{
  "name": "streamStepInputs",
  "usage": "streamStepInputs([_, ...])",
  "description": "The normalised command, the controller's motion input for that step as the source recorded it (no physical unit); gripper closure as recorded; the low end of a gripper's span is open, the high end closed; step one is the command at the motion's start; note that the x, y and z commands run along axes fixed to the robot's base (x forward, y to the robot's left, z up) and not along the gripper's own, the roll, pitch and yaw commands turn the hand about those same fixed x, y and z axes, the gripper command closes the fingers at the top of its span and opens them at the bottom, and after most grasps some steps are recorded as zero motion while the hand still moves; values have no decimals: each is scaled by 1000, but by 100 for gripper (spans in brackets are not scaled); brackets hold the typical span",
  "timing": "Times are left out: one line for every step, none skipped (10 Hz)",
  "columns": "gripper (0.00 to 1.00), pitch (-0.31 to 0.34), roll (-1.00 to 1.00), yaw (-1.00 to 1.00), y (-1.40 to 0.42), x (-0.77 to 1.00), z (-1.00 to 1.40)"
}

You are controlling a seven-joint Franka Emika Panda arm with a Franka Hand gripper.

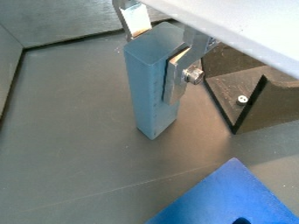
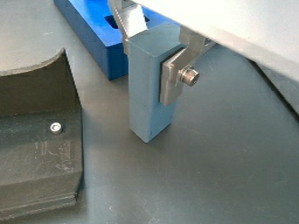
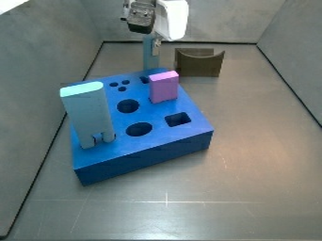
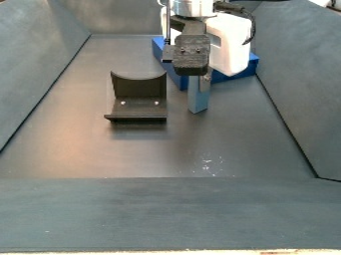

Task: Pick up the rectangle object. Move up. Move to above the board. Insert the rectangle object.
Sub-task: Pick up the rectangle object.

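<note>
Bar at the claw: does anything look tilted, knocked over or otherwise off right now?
Nothing stands out. The bar stands upright on the floor with the claw around its top, behind the board. The pink block and light-blue block sit upright in the board.

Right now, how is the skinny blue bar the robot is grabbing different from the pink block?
The rectangle object is tall, slim and pale grey-blue; the pink block is short and stubby. The bar stands on the grey floor with the gripper around its top; the pink block sits on the board, untouched. The bar is beyond the board's far edge. Both stand upright.
</note>
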Motion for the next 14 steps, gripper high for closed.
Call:
streamStepInputs([100, 0, 0, 0, -14, -17, 0])
streamStepInputs([100, 0, -6, 100, -66, -109, 0])
streamStepInputs([100, 0, -54, 114, -71, -109, -3])
streamStepInputs([100, 0, -43, 106, -60, -100, -3])
streamStepInputs([100, 0, -54, 97, -57, -91, -6])
streamStepInputs([100, 0, -66, 106, -69, -111, -26])
streamStepInputs([100, 0, -77, 89, -34, -80, -14])
streamStepInputs([100, 0, -60, 89, -29, -100, -9])
streamStepInputs([100, 0, -26, 86, -29, -83, -3])
streamStepInputs([100, 0, -46, 80, -43, -89, -23])
streamStepInputs([100, 0, -31, 83, -40, -83, -11])
streamStepInputs([100, 0, 0, 0, -23, 0, 0])
streamStepInputs([100, 0, 71, 0, -51, 0, 0])
streamStepInputs([100, 0, 0, 0, 0, 0, 0])
